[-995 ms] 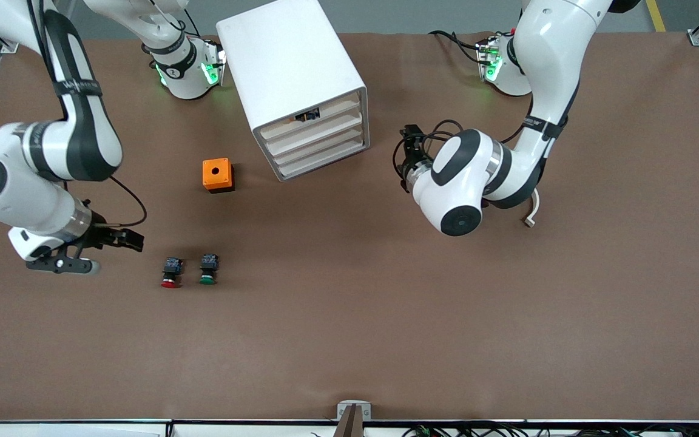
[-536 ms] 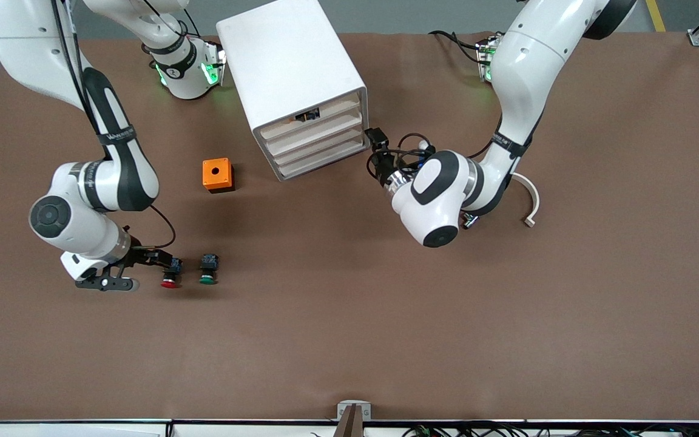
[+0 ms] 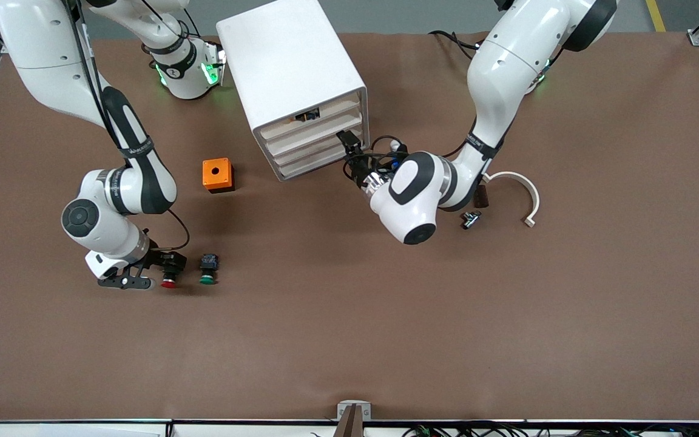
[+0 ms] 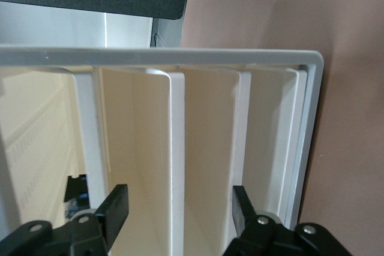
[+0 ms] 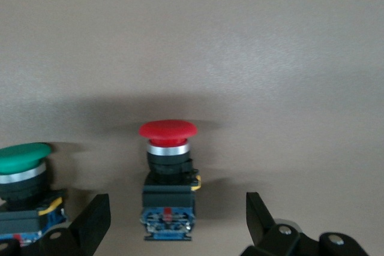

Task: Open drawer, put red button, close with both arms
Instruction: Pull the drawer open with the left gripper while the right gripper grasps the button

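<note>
The red button (image 3: 170,283) (image 5: 168,131) lies on its side on the brown table, nearer the front camera than the orange box. My right gripper (image 3: 173,264) (image 5: 175,214) is open and low over it, one finger on each side of its black-and-blue body without touching. The white cabinet (image 3: 292,67) stands with all its drawers pushed in. My left gripper (image 3: 348,142) (image 4: 178,205) is open at the drawer fronts. Its fingers (image 4: 117,203) straddle the front lip of one lower drawer (image 4: 177,148) (image 3: 320,147), with gaps on both sides.
A green-capped button (image 3: 207,271) (image 5: 21,159) lies right beside the red one, toward the left arm's end. An orange box (image 3: 217,175) with a round hole sits near the cabinet. A white curved piece (image 3: 524,189) and a small metal part (image 3: 471,219) lie by the left arm.
My left gripper swung in from beside the cabinet to the drawer fronts, its jaws narrowing. My right gripper came down over the red button and now straddles it.
</note>
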{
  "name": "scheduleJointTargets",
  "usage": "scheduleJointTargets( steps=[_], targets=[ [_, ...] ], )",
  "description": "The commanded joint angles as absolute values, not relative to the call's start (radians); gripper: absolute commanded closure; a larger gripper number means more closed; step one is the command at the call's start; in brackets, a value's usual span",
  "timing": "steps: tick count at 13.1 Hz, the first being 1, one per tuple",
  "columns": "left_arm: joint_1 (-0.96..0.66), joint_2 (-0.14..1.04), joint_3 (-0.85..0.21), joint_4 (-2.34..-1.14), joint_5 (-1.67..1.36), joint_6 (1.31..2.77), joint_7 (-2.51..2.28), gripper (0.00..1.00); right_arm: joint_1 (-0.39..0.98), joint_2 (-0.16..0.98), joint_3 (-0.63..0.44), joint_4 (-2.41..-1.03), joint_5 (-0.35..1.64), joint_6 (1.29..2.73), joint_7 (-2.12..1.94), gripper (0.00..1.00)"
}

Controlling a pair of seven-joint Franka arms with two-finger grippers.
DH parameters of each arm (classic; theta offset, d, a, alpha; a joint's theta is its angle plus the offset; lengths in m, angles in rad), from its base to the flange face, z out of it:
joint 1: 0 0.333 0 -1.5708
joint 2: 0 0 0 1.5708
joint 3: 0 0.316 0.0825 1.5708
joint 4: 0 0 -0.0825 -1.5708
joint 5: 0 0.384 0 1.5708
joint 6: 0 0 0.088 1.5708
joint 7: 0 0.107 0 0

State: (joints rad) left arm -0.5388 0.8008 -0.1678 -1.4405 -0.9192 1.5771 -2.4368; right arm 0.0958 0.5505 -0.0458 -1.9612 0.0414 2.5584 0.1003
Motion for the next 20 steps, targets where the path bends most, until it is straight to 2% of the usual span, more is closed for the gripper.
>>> scheduleJointTargets(
  steps=[1,2,5,10,11,12,15,17,18,20],
  targets=[
    [-0.577,0.831,-0.164,-1.405,-0.954,1.609,-2.454,0.33,0.117,0.567,-0.048,-1.974,0.101,2.601,0.115,0.01],
    [-0.584,0.833,-0.164,-1.405,-0.971,1.614,-2.454,0.39,0.115,0.575,-0.046,-1.974,0.103,2.609,0.114,0.05],
    [-0.604,0.838,-0.164,-1.405,-0.991,1.614,-2.442,0.49,0.115,0.578,-0.048,-1.973,0.103,2.605,0.114,0.30],
    [-0.626,0.850,-0.164,-1.405,-0.989,1.615,-2.415,0.56,0.112,0.574,-0.048,-1.964,0.103,2.594,0.115,0.84],
    [-0.633,0.851,-0.164,-1.405,-0.988,1.615,-2.414,0.62,0.112,0.571,-0.048,-1.959,0.103,2.592,0.114,0.91],
    [-0.635,0.851,-0.164,-1.405,-0.986,1.615,-2.414,0.69,0.112,0.566,-0.048,-1.951,0.103,2.573,0.114,0.92],
    [-0.635,0.859,-0.163,-1.402,-0.985,1.618,-2.402,0.73,0.112,0.535,-0.052,-1.846,0.101,2.356,0.115,0.95],
    [-0.618,0.851,-0.155,-1.402,-0.988,1.618,-2.398,0.91,0.104,0.512,-0.054,-1.760,0.101,2.171,0.167,0.95],
    [-0.591,0.853,-0.153,-1.399,-0.989,1.618,-2.399,0.95,0.106,0.496,-0.054,-1.725,0.100,2.093,0.213,0.96],
    [-0.543,0.853,-0.153,-1.391,-0.986,1.617,-2.398,0.97,0.110,0.439,-0.054,-1.713,0.097,2.036,0.300,0.96]
  ],
)
